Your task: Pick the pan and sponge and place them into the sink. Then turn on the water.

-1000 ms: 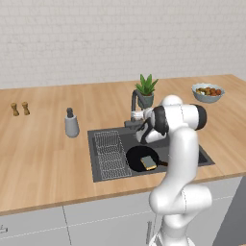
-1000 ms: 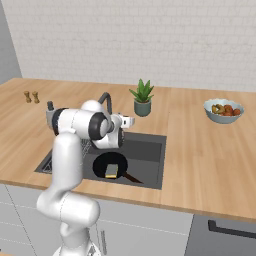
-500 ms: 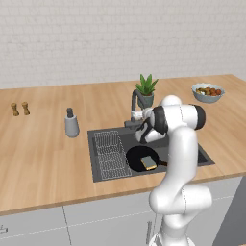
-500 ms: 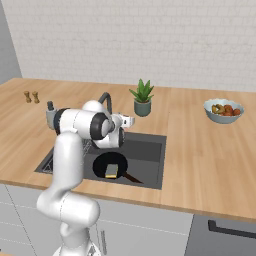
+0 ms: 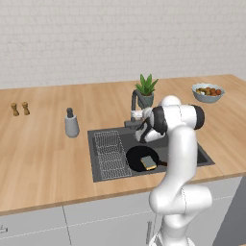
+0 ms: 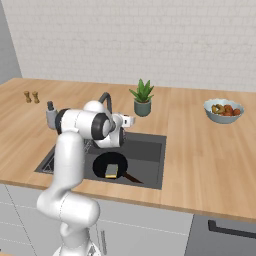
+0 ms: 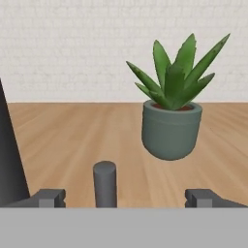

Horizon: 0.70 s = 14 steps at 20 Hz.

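The black pan (image 5: 139, 157) (image 6: 108, 163) lies in the dark sink (image 5: 126, 139) (image 6: 150, 150), its handle pointing toward the front right. The sponge (image 5: 149, 163) (image 6: 111, 171) rests inside the pan. My gripper (image 5: 138, 115) (image 6: 128, 120) (image 7: 125, 198) is open, held level at the base of the faucet (image 5: 134, 100) (image 6: 106, 99), above the basin's back edge. In the hand view a short dark lever (image 7: 105, 184) stands between my fingertips (image 7: 46, 197), nearer the left one and not touching either. No water is running.
A potted plant (image 7: 170, 114) (image 5: 145, 91) stands just behind the faucet. A wire rack (image 5: 109, 153) fills the sink's left side. A grey dispenser (image 5: 71, 124), a fruit bowl (image 5: 207, 92) and two small shakers (image 5: 20, 109) stand on the wooden counter.
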Tool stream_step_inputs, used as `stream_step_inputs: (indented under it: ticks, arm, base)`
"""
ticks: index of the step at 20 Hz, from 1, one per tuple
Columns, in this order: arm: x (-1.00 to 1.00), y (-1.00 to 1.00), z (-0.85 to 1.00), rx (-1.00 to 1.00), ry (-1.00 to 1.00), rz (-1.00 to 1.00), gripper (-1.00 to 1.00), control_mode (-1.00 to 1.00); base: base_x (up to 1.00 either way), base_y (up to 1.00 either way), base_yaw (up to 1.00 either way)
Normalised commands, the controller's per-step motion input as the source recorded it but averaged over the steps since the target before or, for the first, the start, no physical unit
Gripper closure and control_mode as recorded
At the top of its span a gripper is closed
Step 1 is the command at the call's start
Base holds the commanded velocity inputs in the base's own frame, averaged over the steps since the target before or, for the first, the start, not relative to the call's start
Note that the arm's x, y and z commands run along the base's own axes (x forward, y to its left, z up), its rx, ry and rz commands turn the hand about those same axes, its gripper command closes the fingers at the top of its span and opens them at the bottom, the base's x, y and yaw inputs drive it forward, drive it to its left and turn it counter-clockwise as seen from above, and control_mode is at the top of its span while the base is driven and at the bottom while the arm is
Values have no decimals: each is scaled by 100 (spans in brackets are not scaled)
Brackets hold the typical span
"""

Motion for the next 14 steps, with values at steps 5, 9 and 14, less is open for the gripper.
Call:
stream_step_inputs:
  ticks: [5,9,14]
  arm:
    - [0,0,-8,0,-3,0,-100,-100]
    - [1,-2,-2,0,-5,0,-100,-100]
    - [0,-14,0,1,-5,0,-100,-100]
  base:
    - [0,0,0]
    - [0,0,0]
    - [0,0,0]
